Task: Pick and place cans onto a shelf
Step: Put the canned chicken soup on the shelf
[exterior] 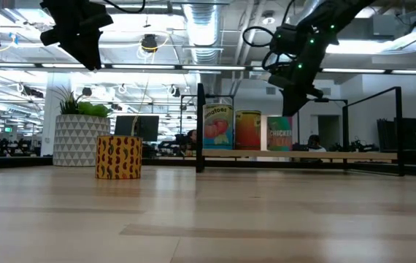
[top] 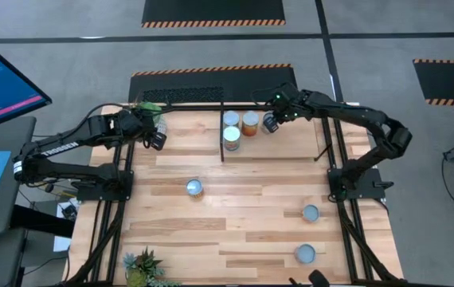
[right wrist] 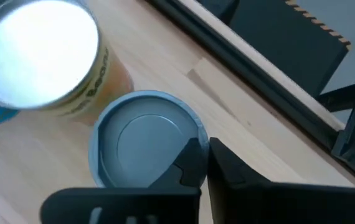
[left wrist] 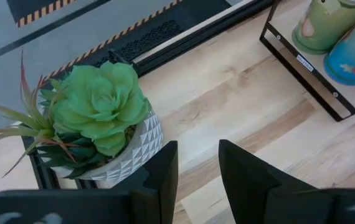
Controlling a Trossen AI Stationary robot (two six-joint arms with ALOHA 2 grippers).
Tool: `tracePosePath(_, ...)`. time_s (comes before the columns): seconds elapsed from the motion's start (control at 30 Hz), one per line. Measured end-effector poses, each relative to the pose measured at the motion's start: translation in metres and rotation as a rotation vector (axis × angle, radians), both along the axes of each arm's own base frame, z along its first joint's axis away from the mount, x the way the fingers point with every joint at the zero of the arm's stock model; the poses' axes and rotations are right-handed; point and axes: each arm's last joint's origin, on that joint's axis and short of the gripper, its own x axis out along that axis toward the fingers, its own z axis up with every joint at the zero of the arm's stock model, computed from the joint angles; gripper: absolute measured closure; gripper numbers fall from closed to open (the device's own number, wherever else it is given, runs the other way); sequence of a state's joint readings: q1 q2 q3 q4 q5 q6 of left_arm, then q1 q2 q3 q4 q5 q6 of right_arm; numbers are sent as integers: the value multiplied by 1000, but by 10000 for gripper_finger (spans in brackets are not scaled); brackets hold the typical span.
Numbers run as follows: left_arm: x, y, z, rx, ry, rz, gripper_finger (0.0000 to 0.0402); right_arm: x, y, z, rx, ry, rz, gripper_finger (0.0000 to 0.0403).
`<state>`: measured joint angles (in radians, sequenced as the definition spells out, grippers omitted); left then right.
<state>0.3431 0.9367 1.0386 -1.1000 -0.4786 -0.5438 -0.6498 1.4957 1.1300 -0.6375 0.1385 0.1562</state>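
The shelf [top: 291, 145] is a light wood bay edged with black rods at the table's far side. Three cans [top: 232, 137] stand at its left end. My right gripper [right wrist: 202, 158] is over the shelf, shut on a grey-topped can [right wrist: 143, 140] beside an orange-labelled can [right wrist: 37, 53]. The low view shows this green-labelled can [exterior: 279, 134] standing on the shelf under the gripper [exterior: 295, 98]. My left gripper [left wrist: 199, 168] hangs open and holds nothing, near a potted plant [left wrist: 103, 118] at the far left. Three more cans [top: 194, 187] stand on the table. My right gripper pinches the grey-topped can's upper rim [right wrist: 193, 132], one finger over the lid and one outside the wall. The fingers slant down from above and from the table's right. The can stands upright with its base on the shelf board.
A plant in a white pot [top: 149, 108] stands at the far left corner and another plant [top: 143, 267] at the near left. Loose cans stand at the middle [exterior: 118, 156] and the near right [top: 311, 212], [top: 305, 253]. The shelf's right part [top: 307, 135] is bare wood.
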Motion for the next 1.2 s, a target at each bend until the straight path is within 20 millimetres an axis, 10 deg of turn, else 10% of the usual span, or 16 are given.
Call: tracePosePath(1.2, 0, -1, -1, -24, 5, -22, 297, 4, 0, 3, -20, -29, 17, 299)
